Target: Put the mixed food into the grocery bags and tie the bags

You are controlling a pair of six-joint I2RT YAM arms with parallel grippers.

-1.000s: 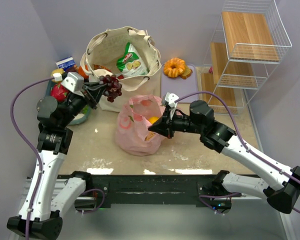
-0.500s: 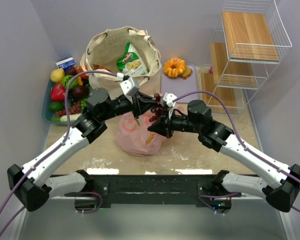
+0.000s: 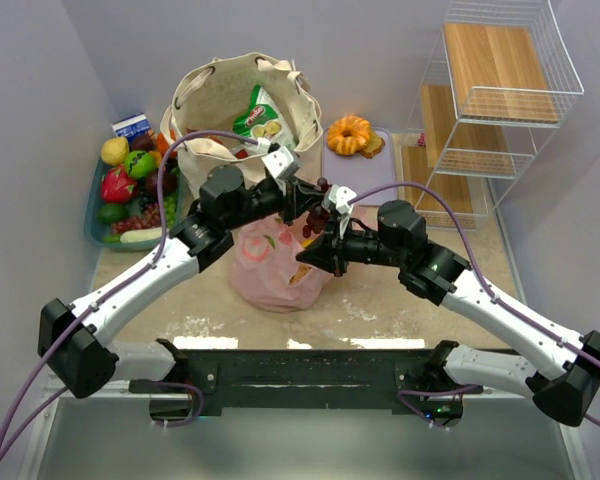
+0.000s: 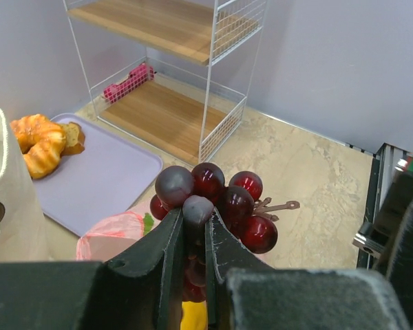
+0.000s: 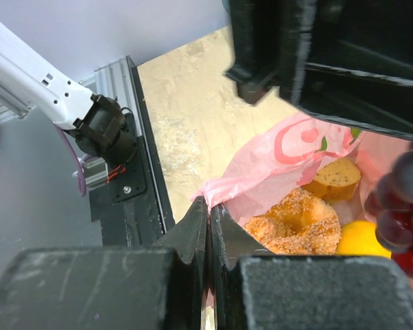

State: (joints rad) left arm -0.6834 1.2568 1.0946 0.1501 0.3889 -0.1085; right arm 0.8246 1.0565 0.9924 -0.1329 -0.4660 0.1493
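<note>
Since the earlier frames the left arm has swung from the fruit tray to a position above the pink bag. The left gripper is clamped on one grape bunch, made of glossy dark-red spheres on a brown stem, hanging over the bag's mouth. The right gripper is pinched together on the bag's thin, crinkled pink rim. Three items are visible inside: one sugared ring doughnut, one bread piece and one rounded yellow item. Behind stands one cream canvas tote holding one green packet. One orange ring cake lies on the lilac tray, beside a white wire rack with wooden shelves.
</note>
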